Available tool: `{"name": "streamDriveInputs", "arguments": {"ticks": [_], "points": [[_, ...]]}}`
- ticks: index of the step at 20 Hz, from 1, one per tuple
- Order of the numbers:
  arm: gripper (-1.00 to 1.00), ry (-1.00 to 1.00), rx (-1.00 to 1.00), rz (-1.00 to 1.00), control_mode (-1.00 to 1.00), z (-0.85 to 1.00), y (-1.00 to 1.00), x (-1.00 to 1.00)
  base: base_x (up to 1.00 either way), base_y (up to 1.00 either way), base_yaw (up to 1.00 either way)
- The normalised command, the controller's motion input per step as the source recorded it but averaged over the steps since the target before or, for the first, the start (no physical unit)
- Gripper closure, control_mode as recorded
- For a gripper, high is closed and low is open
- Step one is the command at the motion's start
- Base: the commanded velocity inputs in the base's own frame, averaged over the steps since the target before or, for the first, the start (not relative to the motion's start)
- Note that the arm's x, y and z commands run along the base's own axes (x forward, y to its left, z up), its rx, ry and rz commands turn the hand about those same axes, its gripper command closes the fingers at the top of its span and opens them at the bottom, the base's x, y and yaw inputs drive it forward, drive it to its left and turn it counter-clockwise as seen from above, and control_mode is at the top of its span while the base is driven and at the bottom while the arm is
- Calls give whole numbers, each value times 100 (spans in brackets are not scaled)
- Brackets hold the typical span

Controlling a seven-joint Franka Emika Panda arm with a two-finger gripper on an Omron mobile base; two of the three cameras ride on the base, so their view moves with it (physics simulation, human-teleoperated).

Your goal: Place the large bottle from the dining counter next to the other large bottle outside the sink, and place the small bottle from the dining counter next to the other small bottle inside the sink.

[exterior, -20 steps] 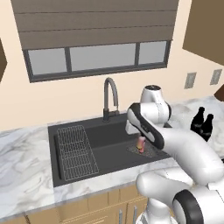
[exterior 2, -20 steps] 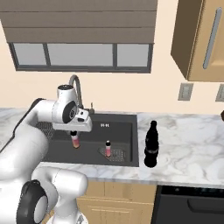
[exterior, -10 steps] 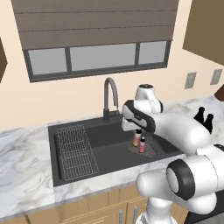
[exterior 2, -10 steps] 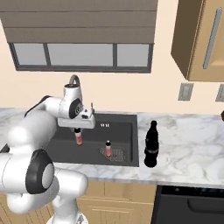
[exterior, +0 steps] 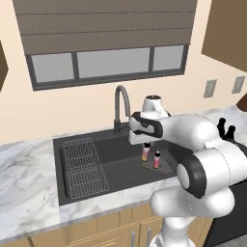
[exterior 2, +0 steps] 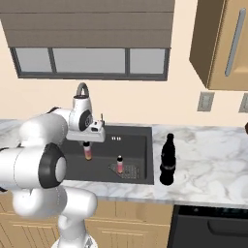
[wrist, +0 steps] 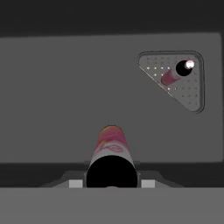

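**Small bottle held over the sink, not yet set down**

Wire rack at the basin's 9 o'clock side, seen from the left base camera. Faucet at 12 o'clock on the back rim of the sink.

Just right of centre, gripper clamped narrow on the small bottle — upright, hanging above the basin floor, pink upper body grading to orange-yellow below. Dark cap up between the fingers in the hand camera; the grip looks to sit high, at cap and shoulder.

At roughly 1 o'clock from the held bottle in the hand camera, the other small bottle, standing upright on the dotted drain mat. Near, but clearly apart.

Outside the basin, at 3 o'clock, a large bottle upright on the marble counter, just beside the rim; a second black neck visible beside it from the left base camera.

Handling, as a judgement: light, rigid, smooth-sided, tall for its narrow foot — likely to tip if released at a tilt or nudged on withdrawal. Best kept pinched at cap and shoulder, lowered straight until the base rests, then released cleanly. Risk of toppling the neighbour if placed too close.
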Motion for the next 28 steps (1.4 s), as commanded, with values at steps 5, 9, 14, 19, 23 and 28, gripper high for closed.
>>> {"name": "streamDriveInputs", "arguments": {"ticks": [5, 9, 14, 19, 23, 28], "points": [[100, 0, 0, 0, -100, -30, 18, 38, 0, 0, 0], [100, 0, 0, 0, -100, -38, 1, 11, 0, 0, 0], [100, 0, 0, 0, -100, -24, 0, 0, 0, 0, 0], [100, -2, 0, 0, -100, -25, 0, 0, 0, 0, 0], [100, -1, 0, 0, -100, -35, 0, 10, 0, 0, 0], [100, 0, 0, 0, -100, -27, 0, 30, 0, 0, 0]]}}
